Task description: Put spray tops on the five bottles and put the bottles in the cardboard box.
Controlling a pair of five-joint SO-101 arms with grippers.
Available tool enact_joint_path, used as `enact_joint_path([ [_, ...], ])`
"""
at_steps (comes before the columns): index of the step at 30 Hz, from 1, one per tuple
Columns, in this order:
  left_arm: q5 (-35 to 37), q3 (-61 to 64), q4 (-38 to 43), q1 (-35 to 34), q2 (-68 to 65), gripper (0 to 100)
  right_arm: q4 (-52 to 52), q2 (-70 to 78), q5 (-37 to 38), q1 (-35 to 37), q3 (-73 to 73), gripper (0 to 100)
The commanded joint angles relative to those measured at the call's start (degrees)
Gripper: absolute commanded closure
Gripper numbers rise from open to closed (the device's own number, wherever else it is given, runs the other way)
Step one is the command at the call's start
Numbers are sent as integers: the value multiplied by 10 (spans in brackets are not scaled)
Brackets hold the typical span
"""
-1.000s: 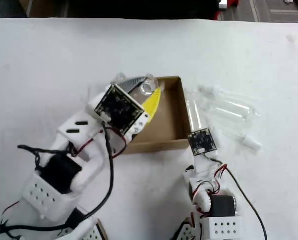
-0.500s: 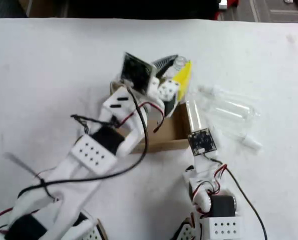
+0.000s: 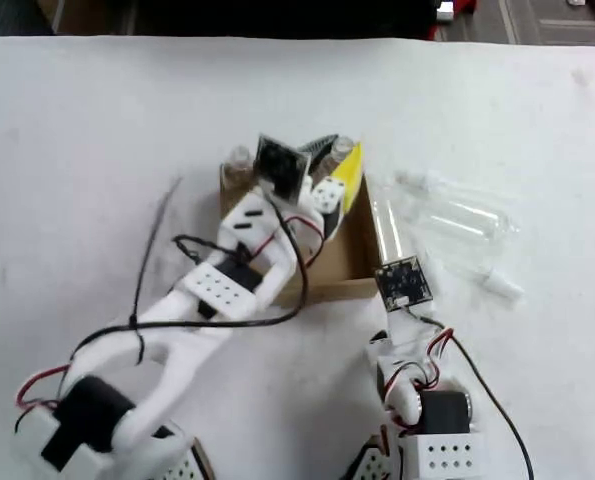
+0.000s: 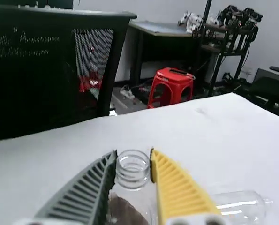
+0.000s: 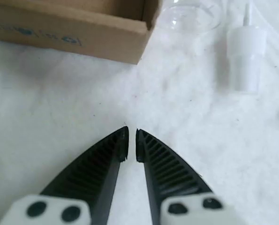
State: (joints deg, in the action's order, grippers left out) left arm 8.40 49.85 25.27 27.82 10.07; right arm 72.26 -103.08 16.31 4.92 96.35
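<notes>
My left gripper (image 4: 133, 153) is shut on the neck of a clear bottle (image 4: 132, 171) that has no spray top, one grey and one yellow finger on either side. In the high view this gripper (image 3: 339, 150) holds the bottle (image 3: 345, 146) over the far right part of the cardboard box (image 3: 345, 262). My right gripper (image 5: 132, 143) rests low over the table just in front of the box's (image 5: 83, 26) near right corner, black fingers shut on nothing. A white spray top (image 5: 245, 61) lies beyond it.
Clear bottles (image 3: 457, 220) lie on the table right of the box, one (image 3: 385, 225) along its right wall, with the spray top (image 3: 502, 283) near them. Another bottle neck (image 3: 237, 160) stands at the box's far left corner. White table stretches all round.
The left arm stretched out and swung the held bottle from the box's far middle toward its far right, then drew back slightly. The right arm kept still.
</notes>
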Motion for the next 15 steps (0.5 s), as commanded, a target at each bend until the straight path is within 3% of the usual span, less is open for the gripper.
enact_joint_path([
  [1, -19, -7, 103, 5, -33, 978, 4, 0, 3, -1, 5, 981],
  [15, -18, -86, 112, 0, -168, 977, 4, 0, 3, -1, 5, 981],
])
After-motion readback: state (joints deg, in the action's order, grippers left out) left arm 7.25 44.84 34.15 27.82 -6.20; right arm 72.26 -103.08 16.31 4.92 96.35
